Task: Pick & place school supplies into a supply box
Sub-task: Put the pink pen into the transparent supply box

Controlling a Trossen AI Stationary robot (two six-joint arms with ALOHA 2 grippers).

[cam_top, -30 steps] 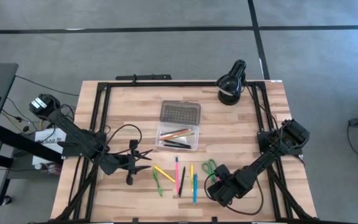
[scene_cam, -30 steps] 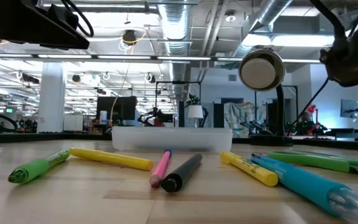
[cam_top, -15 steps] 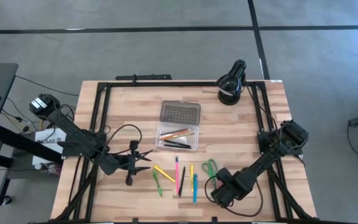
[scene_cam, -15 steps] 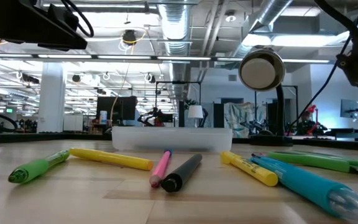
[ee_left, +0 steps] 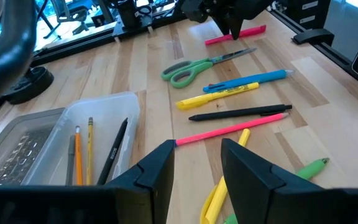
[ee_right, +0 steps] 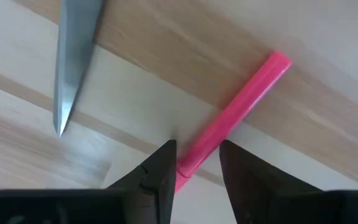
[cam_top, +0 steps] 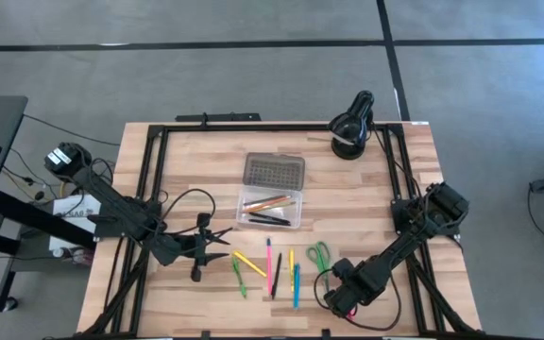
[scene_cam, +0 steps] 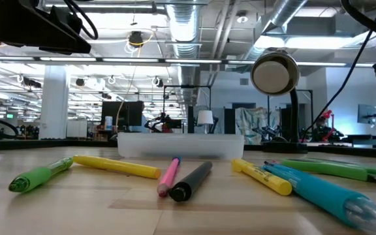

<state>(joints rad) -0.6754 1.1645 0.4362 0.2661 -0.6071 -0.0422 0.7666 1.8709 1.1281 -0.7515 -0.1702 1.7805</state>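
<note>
A black lamp stands at the counter's far right corner, well clear of the work. The supply box lies open mid-counter with pencils inside; pens, markers and green scissors lie in a row nearer the front edge. The right hand hangs low over a pink marker, fingers narrowly parted astride its end, beside the scissor blade. The left hand waits left of the row, fingers apart, holding nothing.

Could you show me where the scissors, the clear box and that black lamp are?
scissors (ee_left: 194, 65): left wrist view, on the green handles.
box (cam_top: 295, 213): high view, on the clear right wall of the tray.
lamp (cam_top: 349, 134): high view, on the round black head.
</note>
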